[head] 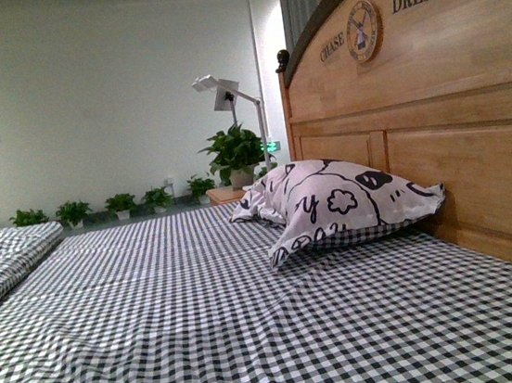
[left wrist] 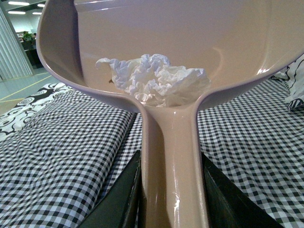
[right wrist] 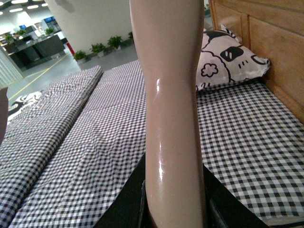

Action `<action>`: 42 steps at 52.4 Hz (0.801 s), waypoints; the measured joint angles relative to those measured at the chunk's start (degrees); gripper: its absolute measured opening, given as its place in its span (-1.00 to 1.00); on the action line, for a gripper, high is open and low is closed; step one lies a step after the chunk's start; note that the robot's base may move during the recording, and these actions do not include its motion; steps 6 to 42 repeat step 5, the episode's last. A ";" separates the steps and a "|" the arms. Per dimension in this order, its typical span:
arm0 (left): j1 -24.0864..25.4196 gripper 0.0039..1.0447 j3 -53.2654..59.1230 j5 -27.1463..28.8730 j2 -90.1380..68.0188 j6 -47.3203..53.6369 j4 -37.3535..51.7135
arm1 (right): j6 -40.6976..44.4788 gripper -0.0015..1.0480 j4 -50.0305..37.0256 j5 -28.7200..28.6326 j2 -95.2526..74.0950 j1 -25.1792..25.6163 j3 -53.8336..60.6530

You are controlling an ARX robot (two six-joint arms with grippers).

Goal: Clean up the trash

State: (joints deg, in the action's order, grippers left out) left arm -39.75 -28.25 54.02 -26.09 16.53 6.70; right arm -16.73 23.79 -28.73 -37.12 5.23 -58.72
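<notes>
The trash [left wrist: 154, 78], a crumpled white tissue wad, lies inside the pale beige dustpan [left wrist: 190, 38], close to where its handle [left wrist: 173, 161] begins. My left gripper [left wrist: 172, 199] is shut on that handle, a dark finger on each side, and holds the pan above the checked bed. In the right wrist view my right gripper [right wrist: 173, 204] is shut on the glossy beige broom handle [right wrist: 171, 95], which stands upright over the bed; its bristles are out of view. Neither arm shows in the front view.
The bed wears a black-and-white checked sheet [head: 206, 319]. A black-and-white printed pillow [head: 341, 200] leans on the wooden headboard [head: 451, 102] at the right. A folded checked quilt [head: 2, 255] lies at the left. Potted plants [head: 233, 152] and a lamp [head: 221, 93] stand behind.
</notes>
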 joint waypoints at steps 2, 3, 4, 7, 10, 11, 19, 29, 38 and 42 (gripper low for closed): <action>0.00 -0.46 0.00 0.00 0.00 0.00 0.00 | 0.00 -0.63 0.00 0.00 0.00 0.00 0.00; 0.00 -0.46 0.00 0.00 0.00 0.00 0.00 | 0.00 -0.63 0.00 0.00 0.00 0.00 0.00; 0.00 -0.46 0.00 0.00 0.00 0.00 0.00 | 0.00 -0.63 0.00 0.00 0.00 0.00 0.00; 0.00 -0.46 0.00 0.00 0.00 0.00 0.00 | 0.00 -0.63 0.00 0.00 0.00 -0.02 0.00; 0.00 -0.46 0.00 0.00 0.00 0.00 0.00 | 0.00 -0.63 0.00 0.00 0.00 -0.02 0.00; 0.00 -0.46 0.00 0.00 0.00 0.00 0.00 | 0.00 -0.63 0.00 0.00 0.00 -0.02 0.00; 0.00 -0.46 0.00 0.00 0.00 0.00 0.00 | 0.00 -0.63 0.00 0.00 0.00 -0.02 0.00; 0.00 -0.46 0.00 0.00 0.00 0.00 0.00 | 0.00 -0.63 0.00 0.00 0.00 -0.02 0.00; 0.00 -0.46 0.00 0.00 0.00 0.00 0.00 | 0.00 -0.63 0.00 0.00 0.00 -0.02 0.00; 0.00 -0.46 0.00 0.00 0.00 0.00 0.00 | 0.00 -0.63 0.00 0.00 0.00 -0.02 0.00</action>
